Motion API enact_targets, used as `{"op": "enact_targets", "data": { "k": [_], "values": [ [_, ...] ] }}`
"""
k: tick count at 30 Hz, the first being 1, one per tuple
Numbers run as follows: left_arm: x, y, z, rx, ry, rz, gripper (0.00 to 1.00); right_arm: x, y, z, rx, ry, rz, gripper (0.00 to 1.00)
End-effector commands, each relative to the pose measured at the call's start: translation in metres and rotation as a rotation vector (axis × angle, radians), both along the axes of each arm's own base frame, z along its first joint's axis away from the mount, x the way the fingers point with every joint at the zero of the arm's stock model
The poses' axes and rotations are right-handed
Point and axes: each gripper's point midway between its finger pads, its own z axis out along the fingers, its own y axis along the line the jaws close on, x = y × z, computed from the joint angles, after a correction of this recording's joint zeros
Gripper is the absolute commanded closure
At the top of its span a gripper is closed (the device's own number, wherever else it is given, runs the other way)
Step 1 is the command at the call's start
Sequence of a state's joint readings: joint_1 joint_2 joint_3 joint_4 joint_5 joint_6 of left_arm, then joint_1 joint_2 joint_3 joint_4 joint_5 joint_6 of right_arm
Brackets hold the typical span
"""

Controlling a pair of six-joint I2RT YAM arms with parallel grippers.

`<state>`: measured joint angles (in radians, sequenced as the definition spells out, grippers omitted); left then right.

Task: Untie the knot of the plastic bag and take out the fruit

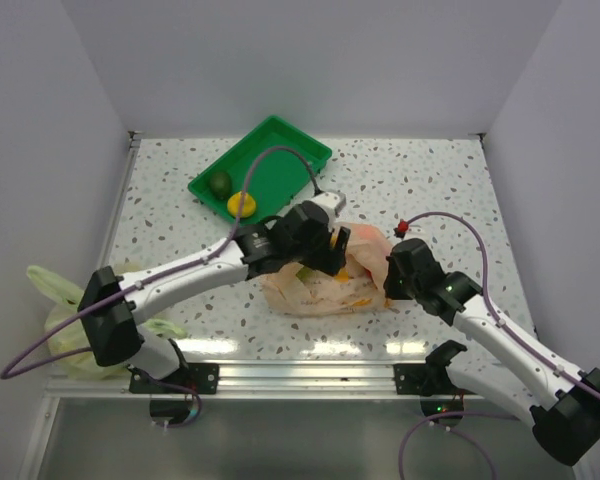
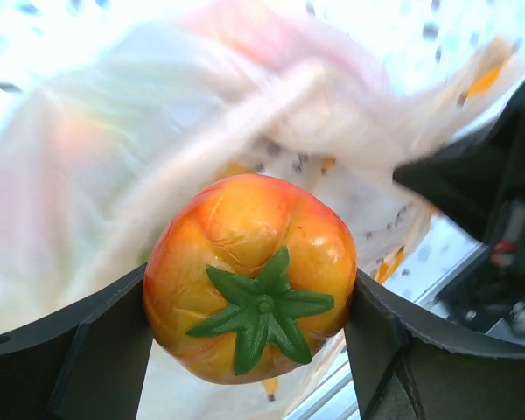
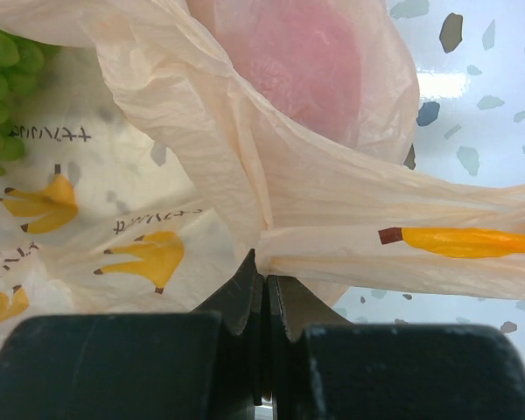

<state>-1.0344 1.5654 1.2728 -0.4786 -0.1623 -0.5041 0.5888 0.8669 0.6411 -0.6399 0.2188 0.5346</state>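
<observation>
- A yellow-green bag [image 1: 60, 300] lies at the near left corner of the bench [image 1: 430, 180], apart from the work.
- The green tray [image 1: 280, 150] sits toward the far edge, left of centre. It holds a dark green fruit [image 1: 220, 183] and a yellow fruit [image 1: 242, 204], so I judge unloading is under way.
- The left tool [image 2: 245, 346] is over the middle of the bench, its jaws clamped on either side of an orange-red fruit [image 2: 249, 262] with a green leafy cap. The fruit is outside the film, with the plastic bag [image 1: 325, 285] behind and beneath it.
- The bag lies crumpled mid-bench, nearer the near edge. A green grape bunch [image 3: 0, 96] and a pink fruit [image 3: 302, 61] show through its skin.
- I can't pick out the knot as a tied neck. With fruit coming out, it looks undone.
- The right tool [image 3: 264, 289], at the bag's right end, has its jaws pressed together on a fold of film, pinning the bag down.
- The step in hand is carrying the held fruit away.
- The next move calls for the left arm to swing toward the far left and lower the fruit into a bare part of the tray before spreading the jaws. The right grip should hold so that the bag does not drag along.
</observation>
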Motion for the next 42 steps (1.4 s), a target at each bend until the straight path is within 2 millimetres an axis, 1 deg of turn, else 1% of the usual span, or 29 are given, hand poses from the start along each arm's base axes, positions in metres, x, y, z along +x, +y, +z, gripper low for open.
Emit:
{"op": "enact_targets", "data": {
  "k": [1,5,7,8,9,10,11,12,13,14,16,17,18,19,20,21,22,24,26,27,28,30,31,32,35,36,39,41,42],
  "values": [
    [0.040,0.035,0.064,-0.117,-0.074,0.075,0.71,0.005,-0.001,0.002,-0.011,-0.010,-0.012,1.00],
    [0.108,0.095,0.092,-0.135,-0.127,0.252,0.71,0.006,0.002,0.005,0.000,-0.012,-0.007,1.00],
    [0.135,0.116,0.085,-0.145,-0.101,0.322,0.71,0.006,0.002,0.005,-0.002,-0.011,-0.004,1.00],
    [0.157,0.142,0.083,-0.161,-0.085,0.396,0.71,0.006,0.002,0.007,0.001,-0.014,-0.004,1.00],
    [0.173,0.150,0.066,-0.162,-0.045,0.424,0.71,0.006,0.003,0.007,0.000,-0.015,-0.002,1.00],
    [0.185,0.153,0.068,-0.199,-0.022,0.436,0.71,0.006,0.003,0.008,0.000,-0.016,-0.001,1.00],
    [0.203,0.172,0.062,-0.200,-0.013,0.487,0.69,0.006,0.003,0.009,0.002,-0.019,-0.001,1.00],
    [0.218,0.176,0.042,-0.180,0.018,0.508,0.68,0.006,0.003,0.009,0.002,-0.017,-0.001,1.00],
    [0.238,0.186,0.051,-0.184,-0.018,0.541,0.66,0.006,0.003,0.009,0.003,-0.016,0.001,1.00],
    [0.253,0.191,0.032,-0.149,-0.003,0.565,0.63,0.006,0.004,0.010,0.004,-0.017,0.003,1.00],
    [0.275,0.200,0.027,-0.113,-0.029,0.596,0.60,0.006,0.004,0.010,0.005,-0.016,0.003,1.00],
    [0.293,0.211,0.037,-0.099,-0.078,0.640,0.59,0.006,0.004,0.011,0.006,-0.018,0.004,1.00],
    [0.304,0.216,0.012,-0.057,-0.040,0.660,0.57,0.006,0.003,0.009,0.001,-0.014,0.005,1.00],
    [0.317,0.219,0.019,-0.058,-0.066,0.670,0.54,0.006,0.004,0.009,0.002,-0.014,0.006,1.00],
    [0.325,0.226,0.012,-0.041,-0.064,0.688,0.52,0.006,0.004,0.009,0.002,-0.010,0.006,1.00],
    [0.331,0.230,-0.009,-0.008,-0.033,0.696,0.46,0.006,0.004,0.008,0.000,-0.006,0.010,1.00],
    [0.338,0.231,-0.008,0.002,-0.048,0.697,0.42,0.006,0.004,0.008,-0.001,-0.007,0.007,1.00],
    [0.343,0.235,-0.026,0.033,-0.027,0.699,0.30,0.006,0.004,0.008,-0.004,-0.005,0.012,1.00],
    [0.343,0.235,-0.027,0.040,-0.027,0.686,0.19,0.007,0.004,0.009,-0.007,-0.008,0.014,1.00],
    [0.342,0.235,-0.019,0.031,-0.042,0.684,0.05,0.007,0.004,0.008,-0.009,-0.006,0.014,1.00],
    [0.337,0.235,-0.024,0.038,-0.033,0.679,0.00,0.007,0.005,0.008,-0.011,-0.006,0.018,1.00],
    [0.333,0.237,-0.001,0.011,-0.083,0.679,0.00,0.010,0.005,0.009,-0.014,-0.009,0.018,1.00],
    [0.327,0.240,-0.002,0.024,-0.084,0.677,0.00,0.010,0.007,0.011,-0.009,-0.012,0.020,1.00],
    [0.322,0.241,0.015,0.012,-0.112,0.675,0.00,0.011,0.007,0.011,-0.009,-0.013,0.020,1.00],
    [0.307,0.240,0.029,0.049,-0.148,0.657,0.00,0.014,0.009,0.014,-0.006,-0.019,0.023,1.00],
    [0.299,0.241,0.044,0.055,-0.175,0.654,0.00,0.015,0.009,0.015,-0.004,-0.024,0.021,1.00],
    [0.274,0.230,0.068,0.090,-0.214,0.615,0.00,0.015,0.010,0.019,0.000,-0.032,0.025,1.00],
    [0.251,0.207,0.069,0.116,-0.218,0.559,0.00,0.015,0.008,0.021,0.001,-0.040,0.020,1.00],
    [0.238,0.200,0.084,0.108,-0.243,0.537,0.00,0.015,0.009,0.021,0.002,-0.040,0.023,1.00]
  ]
}}
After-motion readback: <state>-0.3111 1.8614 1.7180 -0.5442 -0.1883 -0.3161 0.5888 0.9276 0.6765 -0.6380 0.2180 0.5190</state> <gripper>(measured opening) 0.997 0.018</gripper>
